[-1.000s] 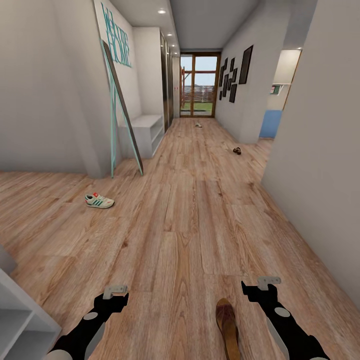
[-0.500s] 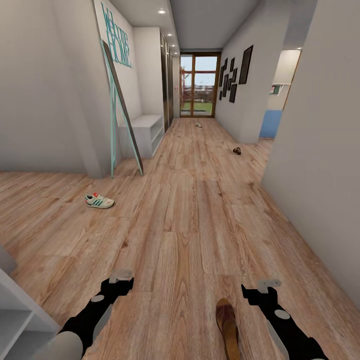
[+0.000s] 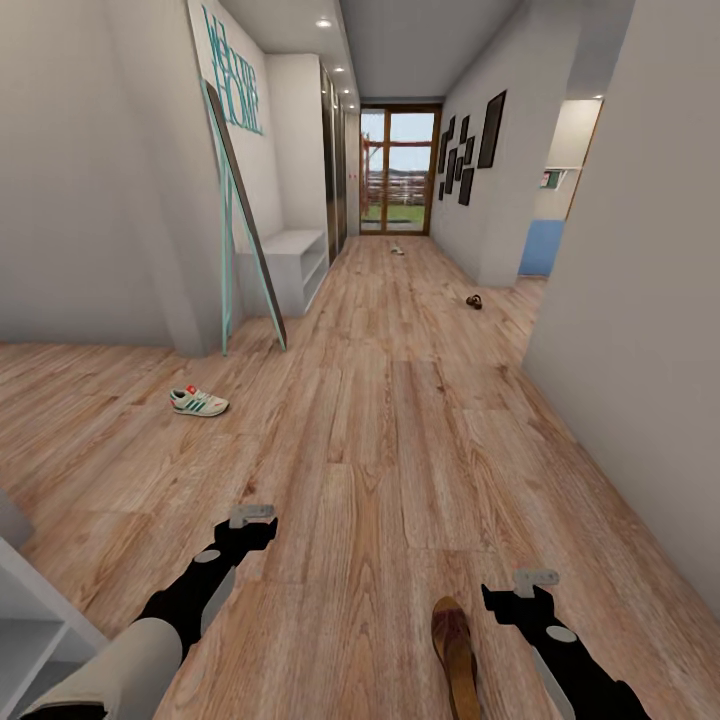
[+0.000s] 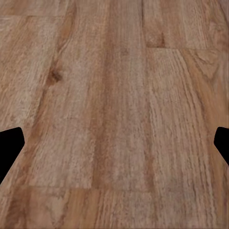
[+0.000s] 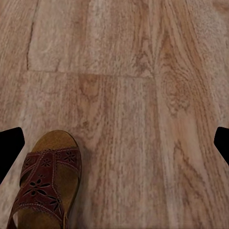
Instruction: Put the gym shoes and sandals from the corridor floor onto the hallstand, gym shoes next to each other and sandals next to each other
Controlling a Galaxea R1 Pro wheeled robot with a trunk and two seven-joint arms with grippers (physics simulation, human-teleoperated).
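Head view: sandal (image 3: 456,655) on floor (image 3: 400,450) just left of right gripper (image 3: 533,581); sneaker (image 3: 199,402) far left; rack (image 3: 290,262) well ahead. Both grippers spread, empty; left gripper (image 3: 250,518) over bare planks. Risk: right descent misses sandal, lands beside it, nudging it away.

This was a home, seen along its entrance corridor. Wood-grain plank flooring (image 3: 380,420) ran to a glazed wooden door (image 3: 399,170) with greenery outside. Framed pictures (image 3: 468,150) hung on one wall, teal lettering (image 3: 232,85) on the other, above a leaning mirror (image 3: 245,215) and a light grey hallstand (image 3: 295,262). Shoes lay scattered about: a white sneaker (image 3: 198,402) and brown sandals (image 3: 455,650).
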